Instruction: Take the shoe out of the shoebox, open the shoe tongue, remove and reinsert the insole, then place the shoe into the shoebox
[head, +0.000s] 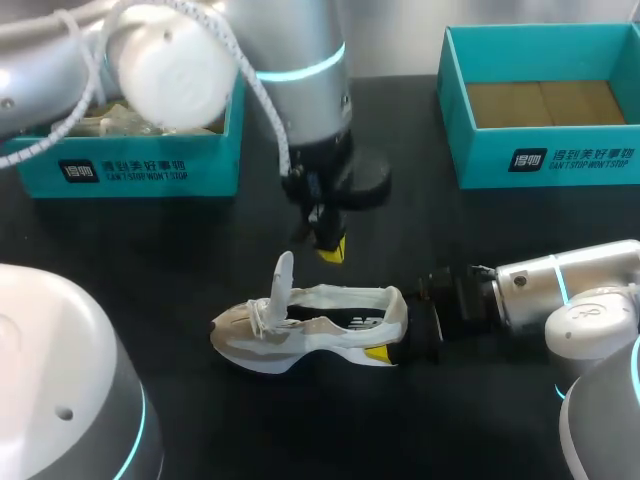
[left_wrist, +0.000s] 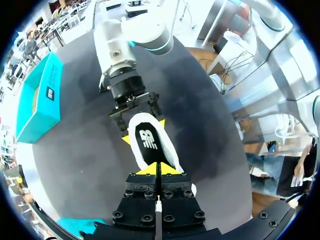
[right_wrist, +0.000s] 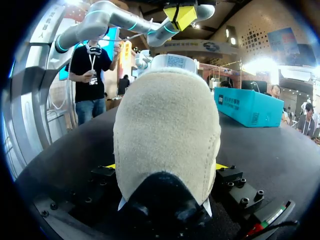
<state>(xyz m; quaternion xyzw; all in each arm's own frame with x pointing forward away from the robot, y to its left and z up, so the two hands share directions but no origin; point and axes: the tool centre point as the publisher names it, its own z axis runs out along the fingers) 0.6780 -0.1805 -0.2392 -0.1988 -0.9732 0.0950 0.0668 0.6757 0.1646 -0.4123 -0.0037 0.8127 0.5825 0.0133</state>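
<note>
1. The white and beige sneaker stands on the black table, outside both teal cardboard shoeboxes. Its white tongue is raised upright.
2. The right gripper clamps the sneaker's heel from two sides, fingers wide apart.
3. The left gripper hangs just above the sneaker, its yellow tips pressed together and holding nothing.
</note>
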